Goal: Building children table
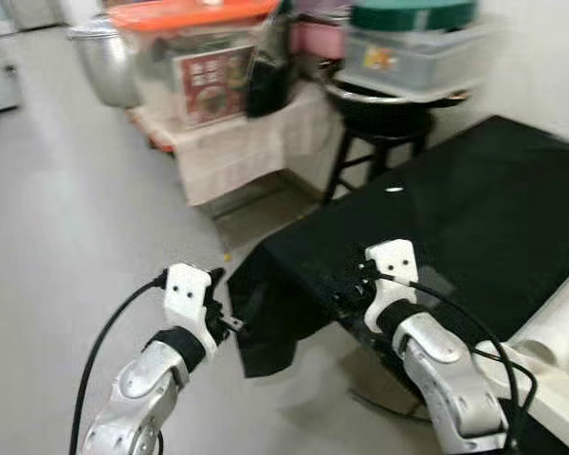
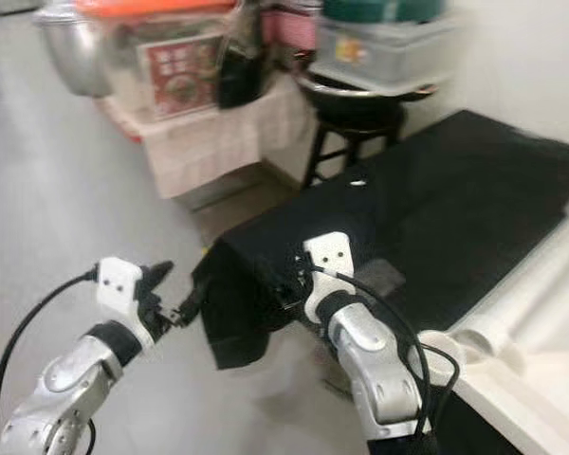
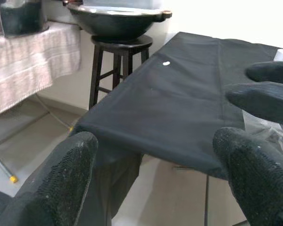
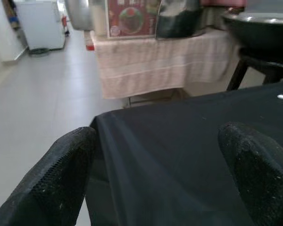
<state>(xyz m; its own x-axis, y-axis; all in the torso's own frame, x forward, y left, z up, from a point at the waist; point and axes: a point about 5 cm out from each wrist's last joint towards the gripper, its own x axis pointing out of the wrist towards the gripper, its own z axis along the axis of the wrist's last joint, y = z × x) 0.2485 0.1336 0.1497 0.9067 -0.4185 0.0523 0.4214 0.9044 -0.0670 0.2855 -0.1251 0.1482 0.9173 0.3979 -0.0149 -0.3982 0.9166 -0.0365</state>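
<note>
A table draped in black cloth point(image 1: 474, 218) stands before me on the right. White flat-pack parts point(image 2: 541, 313) lie along its near right edge. A small white piece point(image 1: 394, 190) rests on the cloth farther back. My left gripper point(image 1: 229, 318) is open and hovers just off the cloth's hanging corner, holding nothing; in the left wrist view its fingers point(image 3: 61, 183) frame that corner. Over the near corner of the cloth my right gripper point(image 1: 346, 282) is open and empty as well. A clear plastic bag point(image 3: 269, 129) lies on the cloth beside it.
A dark stool point(image 1: 379, 142) carrying a black wok point(image 3: 115, 19) stands behind the table. Left of it is a low table under pink cloth point(image 1: 237, 142), loaded with an orange-lidded box point(image 1: 194, 57). A metal pot point(image 1: 104, 62) stands at its far left. Grey floor point(image 1: 66, 237) stretches to the left.
</note>
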